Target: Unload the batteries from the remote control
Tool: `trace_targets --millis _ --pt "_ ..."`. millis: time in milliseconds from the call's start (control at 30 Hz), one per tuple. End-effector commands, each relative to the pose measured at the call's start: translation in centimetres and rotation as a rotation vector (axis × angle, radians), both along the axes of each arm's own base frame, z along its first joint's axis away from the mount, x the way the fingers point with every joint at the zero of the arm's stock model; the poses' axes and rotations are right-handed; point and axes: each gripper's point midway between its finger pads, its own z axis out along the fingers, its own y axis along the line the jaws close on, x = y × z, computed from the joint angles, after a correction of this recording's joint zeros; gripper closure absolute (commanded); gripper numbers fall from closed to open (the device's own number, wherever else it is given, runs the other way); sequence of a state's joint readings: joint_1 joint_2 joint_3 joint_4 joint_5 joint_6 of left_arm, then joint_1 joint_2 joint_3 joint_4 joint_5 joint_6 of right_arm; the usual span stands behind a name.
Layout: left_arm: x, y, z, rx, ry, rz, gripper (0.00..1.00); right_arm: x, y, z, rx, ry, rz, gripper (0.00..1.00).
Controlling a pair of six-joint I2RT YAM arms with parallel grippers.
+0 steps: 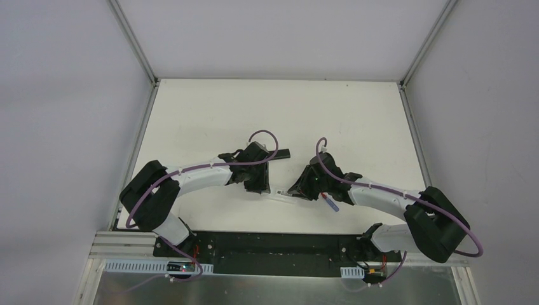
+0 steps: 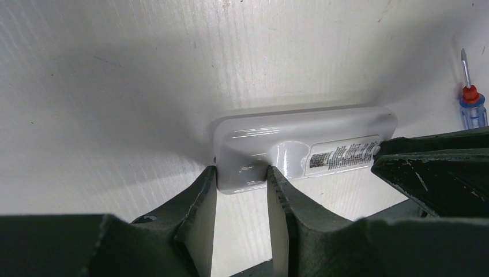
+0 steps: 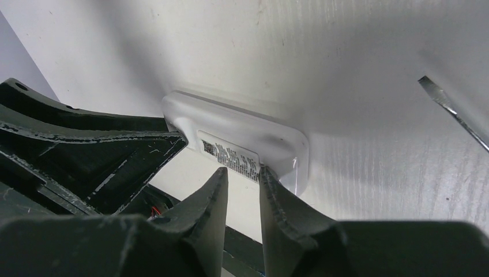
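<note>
Dark fingers of the left pincer [image 2: 240,173] and right pincer [image 3: 243,173] touch opposite ends of the white remote [image 2: 300,135], label side up between them. Jaws stand part-way apart, grip unclear. No batteries show, likely still inside. Next move calls for prising it open.
</note>
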State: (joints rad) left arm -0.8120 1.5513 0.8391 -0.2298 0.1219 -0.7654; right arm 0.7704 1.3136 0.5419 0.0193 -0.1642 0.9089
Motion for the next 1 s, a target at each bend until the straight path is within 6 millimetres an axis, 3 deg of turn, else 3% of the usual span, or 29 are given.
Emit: trace_targets --millis 0,133,567,967 --pt "-1.5 -0.3 -2.0 0.046 0.033 -0.039 0.73 3.6 6.5 8.4 0.381 -0.209 0.007 0.73" --pt "-1.6 -0.1 -2.1 0.055 0.033 -0.038 0.73 3.8 6.7 9.7 0.409 -0.236 0.015 0.71" --pt "-1.5 0.2 -2.1 0.071 0.031 -0.020 0.73 4.9 6.5 11.3 0.429 -0.262 -0.014 0.71" --pt "-1.3 0.6 -2.2 0.093 0.029 0.003 0.73 6.4 5.8 11.3 0.440 -0.247 -0.059 0.72"
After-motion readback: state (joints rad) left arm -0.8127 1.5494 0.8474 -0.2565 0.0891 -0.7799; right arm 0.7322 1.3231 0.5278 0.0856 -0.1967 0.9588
